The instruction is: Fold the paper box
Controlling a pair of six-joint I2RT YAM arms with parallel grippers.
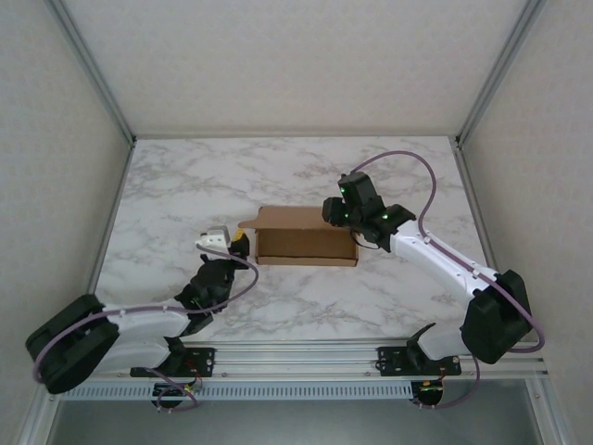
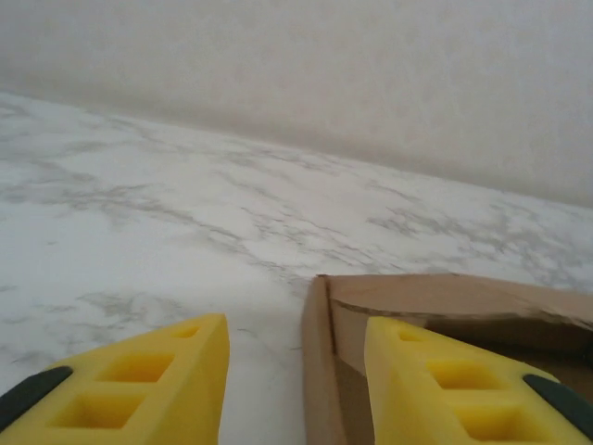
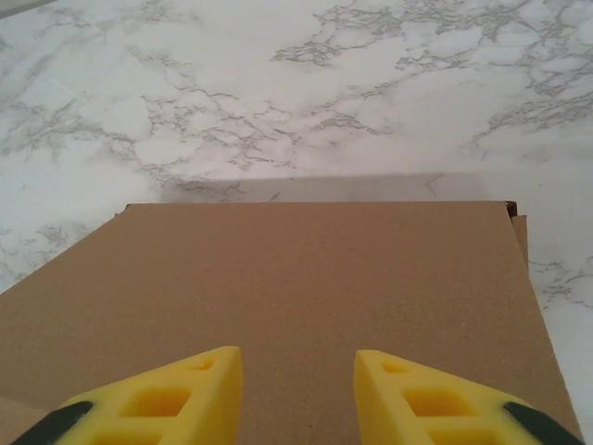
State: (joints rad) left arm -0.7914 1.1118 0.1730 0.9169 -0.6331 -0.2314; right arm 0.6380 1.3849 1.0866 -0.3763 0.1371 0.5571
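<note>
Spreading wide under the fixed camera, a white marble-patterned tabletop (image 1: 185,181) is closed in by plain pale walls (image 1: 296,56), with 2 aluminium posts (image 1: 93,69) standing at its back corners. The paper box (image 1: 306,236), brown and unprinted, lies near the middle of the table. The left arm (image 1: 139,324) stretches low from the near left corner. Its left gripper (image 2: 295,324) sits at the box's left end, yellow fingers (image 2: 139,389) parted outside the end wall. The right arm (image 1: 445,264) bends in from the right. The right gripper (image 3: 296,354) hangs over a flat cardboard panel, jaws apart, nothing clasped.
</note>
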